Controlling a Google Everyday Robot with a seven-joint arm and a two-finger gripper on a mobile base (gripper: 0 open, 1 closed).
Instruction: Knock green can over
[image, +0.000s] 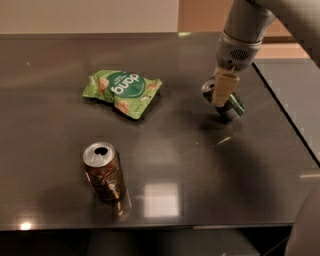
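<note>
The green can is on the dark table at the right. It is tilted steeply, with its silver top toward the upper left and its base toward the lower right. My gripper comes down from the upper right and presses against the can's upper side, covering part of it. The grey wrist is right above.
A flat light-green snack bag lies left of the can, at mid-table. A brown can with an open silver top stands upright near the front left. The table's right edge runs close to the green can.
</note>
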